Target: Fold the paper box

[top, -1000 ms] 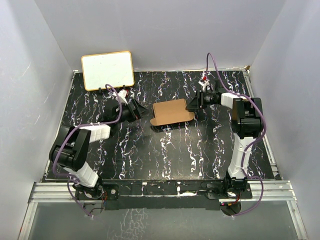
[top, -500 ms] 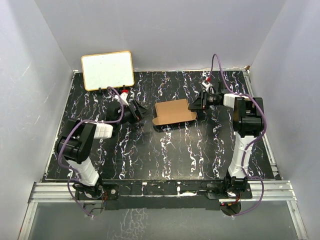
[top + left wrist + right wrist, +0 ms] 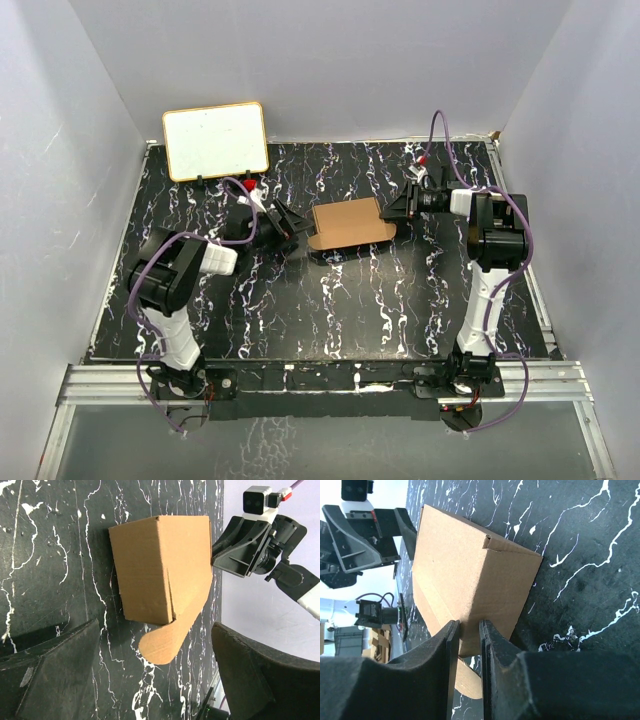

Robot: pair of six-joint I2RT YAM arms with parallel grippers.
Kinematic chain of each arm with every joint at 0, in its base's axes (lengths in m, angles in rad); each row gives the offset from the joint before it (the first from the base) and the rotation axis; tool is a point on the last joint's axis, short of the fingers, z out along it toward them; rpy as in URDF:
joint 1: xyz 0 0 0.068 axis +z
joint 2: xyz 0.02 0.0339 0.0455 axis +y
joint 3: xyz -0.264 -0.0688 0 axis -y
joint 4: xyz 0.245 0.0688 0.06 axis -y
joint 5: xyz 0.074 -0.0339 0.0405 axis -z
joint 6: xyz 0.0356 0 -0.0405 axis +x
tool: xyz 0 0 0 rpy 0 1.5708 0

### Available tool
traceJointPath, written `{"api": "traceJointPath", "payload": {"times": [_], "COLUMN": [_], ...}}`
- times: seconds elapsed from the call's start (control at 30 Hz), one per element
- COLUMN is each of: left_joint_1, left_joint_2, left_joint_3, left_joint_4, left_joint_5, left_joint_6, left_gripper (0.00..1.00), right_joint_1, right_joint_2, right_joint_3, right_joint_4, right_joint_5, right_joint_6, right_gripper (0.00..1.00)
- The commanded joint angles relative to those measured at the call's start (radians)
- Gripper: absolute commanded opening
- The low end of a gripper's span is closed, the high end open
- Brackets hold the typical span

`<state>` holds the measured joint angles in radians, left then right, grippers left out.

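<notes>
I see the box (image 3: 347, 225) lying on the counter (image 3: 350, 300), a little back of centre, between the two arms. It is formed into a carton, with a long round-ended flap sticking out along its front side, above the counter. My left end effector (image 3: 290, 226) sits just beside the box's left end, spread wide and holding nothing; its fingers (image 3: 50, 670) frame the box in the wrist view without touching it. My right end effector (image 3: 469, 625) is at the box's right end, narrowed to a slit with the carton's edge showing in it. I cannot tell whether it has actually gripped the cardboard. A white board (image 3: 215, 140) leans at the back left.
</notes>
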<state>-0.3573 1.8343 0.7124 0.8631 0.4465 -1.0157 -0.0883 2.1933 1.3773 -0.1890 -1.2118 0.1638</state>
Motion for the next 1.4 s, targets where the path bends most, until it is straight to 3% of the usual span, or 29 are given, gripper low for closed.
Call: {"api": "traceJointPath", "payload": {"times": [0.0, 0.97, 1.1, 1.37], "left_joint_1": [-0.017, -0.076, -0.084, -0.095], "left_joint_2": [0.023, 0.183, 0.194, 0.212], "left_joint_3": [0.041, 0.199, 0.208, 0.210], "left_joint_4": [0.041, 0.080, 0.083, 0.120], "left_joint_5": [-0.041, -0.072, -0.091, -0.105], "left_joint_6": [-0.057, -0.138, -0.162, -0.208], "left_gripper": [0.92, 0.91, 0.87, 0.67], "right_joint_1": [-0.025, -0.030, -0.030, -0.029], "right_joint_2": [0.039, 0.054, 0.054, 0.056], "right_joint_3": [0.012, 0.010, 0.010, 0.009], "right_joint_4": [0.039, 0.040, 0.040, 0.040], "right_joint_5": [0.007, 0.008, 0.008, 0.006], "right_joint_6": [0.002, 0.004, 0.005, 0.005], "right_gripper": [0.24, 0.24, 0.24, 0.25]}}
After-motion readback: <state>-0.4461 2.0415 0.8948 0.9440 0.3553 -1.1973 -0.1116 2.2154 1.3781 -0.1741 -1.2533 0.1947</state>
